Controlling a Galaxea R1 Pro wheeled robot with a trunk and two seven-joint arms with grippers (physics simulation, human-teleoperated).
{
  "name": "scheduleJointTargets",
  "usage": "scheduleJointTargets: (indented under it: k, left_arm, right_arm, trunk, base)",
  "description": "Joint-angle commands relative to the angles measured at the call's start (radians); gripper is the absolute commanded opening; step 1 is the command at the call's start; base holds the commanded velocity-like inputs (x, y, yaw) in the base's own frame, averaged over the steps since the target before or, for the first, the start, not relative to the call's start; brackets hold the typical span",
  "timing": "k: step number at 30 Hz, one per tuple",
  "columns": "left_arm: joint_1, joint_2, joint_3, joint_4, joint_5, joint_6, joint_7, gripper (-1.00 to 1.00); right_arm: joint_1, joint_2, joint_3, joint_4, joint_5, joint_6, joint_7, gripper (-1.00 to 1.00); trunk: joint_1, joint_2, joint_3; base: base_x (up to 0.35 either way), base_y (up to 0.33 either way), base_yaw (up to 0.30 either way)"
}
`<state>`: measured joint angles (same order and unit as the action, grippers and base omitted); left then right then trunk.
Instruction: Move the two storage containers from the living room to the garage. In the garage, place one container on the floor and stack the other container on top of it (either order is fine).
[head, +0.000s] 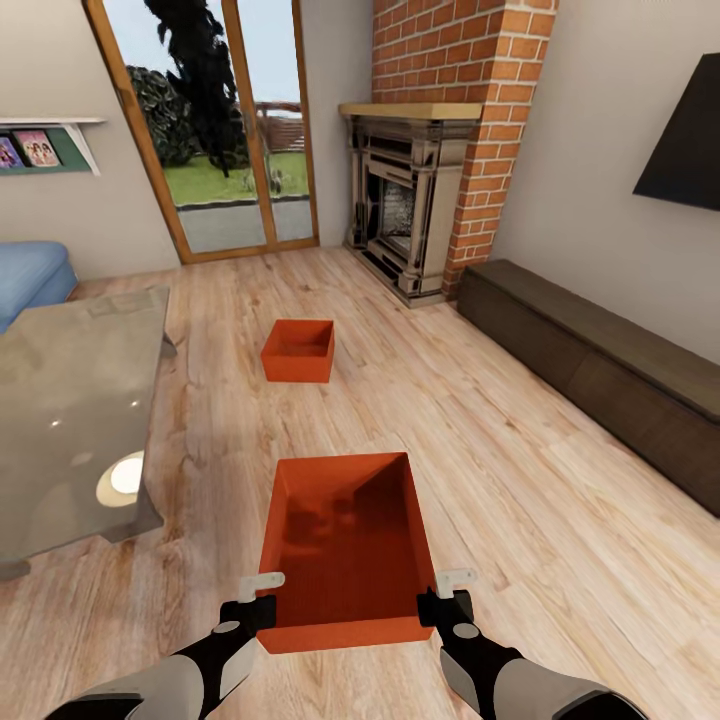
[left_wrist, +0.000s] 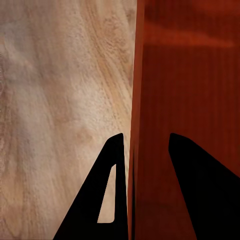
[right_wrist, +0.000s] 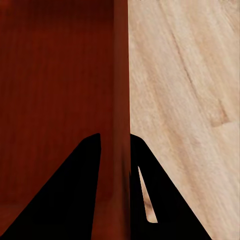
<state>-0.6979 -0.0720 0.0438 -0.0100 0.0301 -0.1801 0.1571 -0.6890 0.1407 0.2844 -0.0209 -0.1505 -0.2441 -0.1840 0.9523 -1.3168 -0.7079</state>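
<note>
Straddling the near storage container's (head: 345, 545) side walls (empty), both grippers (head: 262, 598) (head: 440, 597) clamp it; the far container (head: 298, 350) is empty too.

Television (head: 688, 140) and sofa (head: 30, 280) cropped.

Both storage containers, near (head: 345, 545) and far (head: 298, 350), look like smooth matt orange-red plastic on grainy light wood planks (head: 520, 480), plus a glossy glass table (head: 70, 420) and rough brick fireplace (head: 470, 100).
</note>
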Motion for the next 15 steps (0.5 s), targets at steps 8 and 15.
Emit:
scheduleJointTargets:
  k: [8,15]
  left_arm:
    - [0.0,0.0,-0.013,0.005,0.014,-0.004,-0.001,-1.0]
    - [0.0,0.0,-0.013,0.005,0.014,-0.004,-0.001,-1.0]
  right_arm:
    - [-0.001,0.0,0.013,-0.002,-0.003,-0.012,0.005,-1.0]
    - [-0.001,0.0,0.013,-0.002,-0.003,-0.012,0.005,-1.0]
  trunk:
    - [-0.031,0.056,0.024]
    - [-0.058,0.105,0.046]
  base:
    - [0.0,0.0,0.0]
    - [0.0,0.0,0.0]
